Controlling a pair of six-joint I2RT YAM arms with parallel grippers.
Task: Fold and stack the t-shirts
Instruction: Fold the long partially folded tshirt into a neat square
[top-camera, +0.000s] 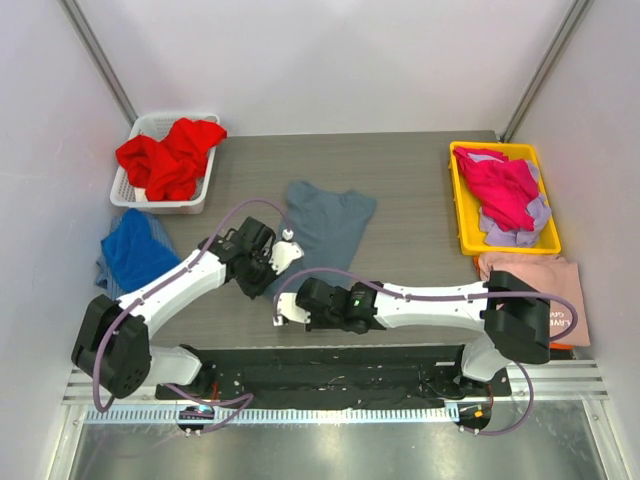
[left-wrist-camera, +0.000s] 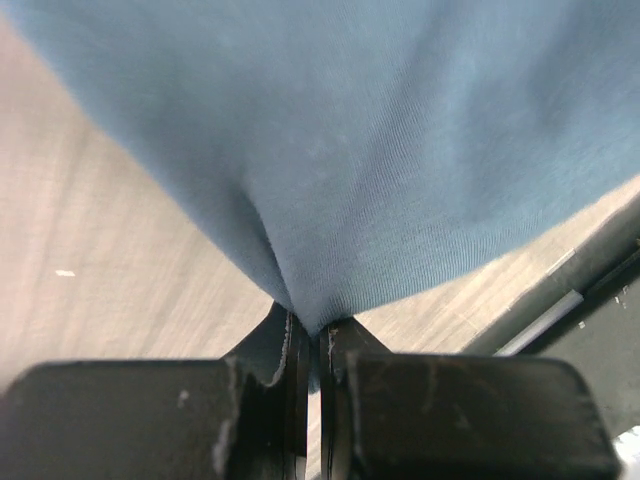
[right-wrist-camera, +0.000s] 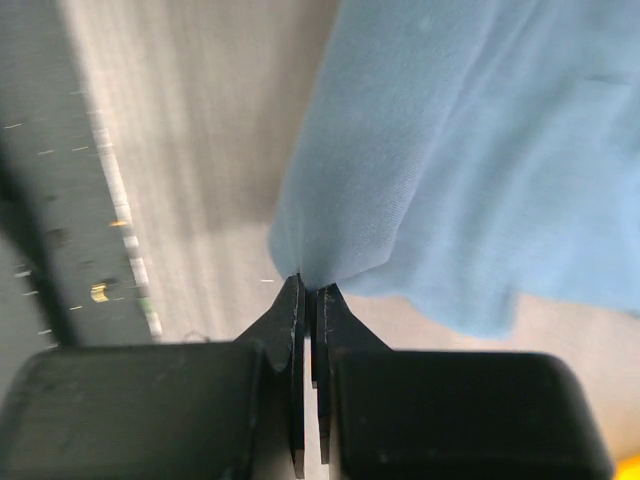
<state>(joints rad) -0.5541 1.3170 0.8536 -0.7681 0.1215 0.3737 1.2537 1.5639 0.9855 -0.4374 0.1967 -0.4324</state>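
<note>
**Materials and finishes on the desk (top-camera: 400, 190).**
The slate blue-grey t-shirt (left-wrist-camera: 400, 150) is soft matt cloth with a fine knit rib; the desk shows a matt grey wood grain. The left end effector (left-wrist-camera: 308, 340) looks like black matt plastic, scuffed pale at its edges. The white basket (top-camera: 125, 190) is perforated plastic, the yellow tray (top-camera: 460, 215) smooth, slightly glossy plastic.

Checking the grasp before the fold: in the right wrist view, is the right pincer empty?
No, the right pincer is shut on a pinched edge of the blue-grey t-shirt.
</note>
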